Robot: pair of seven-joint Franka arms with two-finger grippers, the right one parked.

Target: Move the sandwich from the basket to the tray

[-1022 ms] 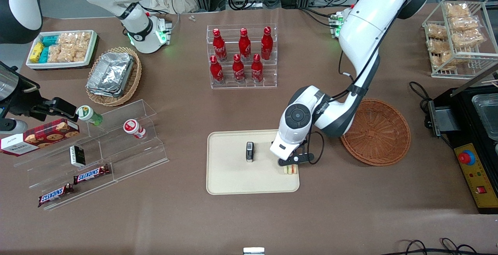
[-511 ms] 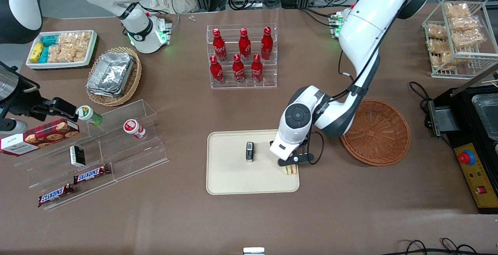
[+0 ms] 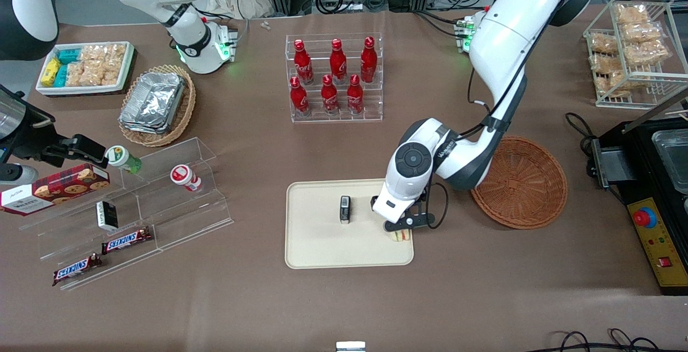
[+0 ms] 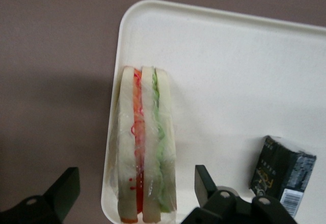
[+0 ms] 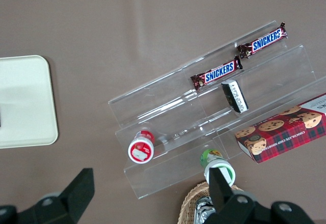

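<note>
**Table surface and items resting on it**

The table (image 3: 344, 298) has a brown matte top. Directly on it:

- Cream tray (image 3: 322, 250), nearest the front camera at centre.
- Round reddish-brown basket (image 3: 529, 191), beside the tray toward the working arm's end.
- Clear bottle rack (image 3: 334, 80) with red bottles, farther from the camera than the tray.
- Stepped acrylic display (image 3: 161, 207) toward the parked arm's end.
- Tan wicker basket (image 3: 180, 121) with foil containers, and white snack tray (image 3: 83, 67), farther from the camera than the display.
- Wire rack (image 3: 634, 51) and black machine (image 3: 653, 201) at the working arm's end.

The gripper (image 3: 400, 227) hangs just above the tray's edge nearest the basket, fingers spread.
</note>
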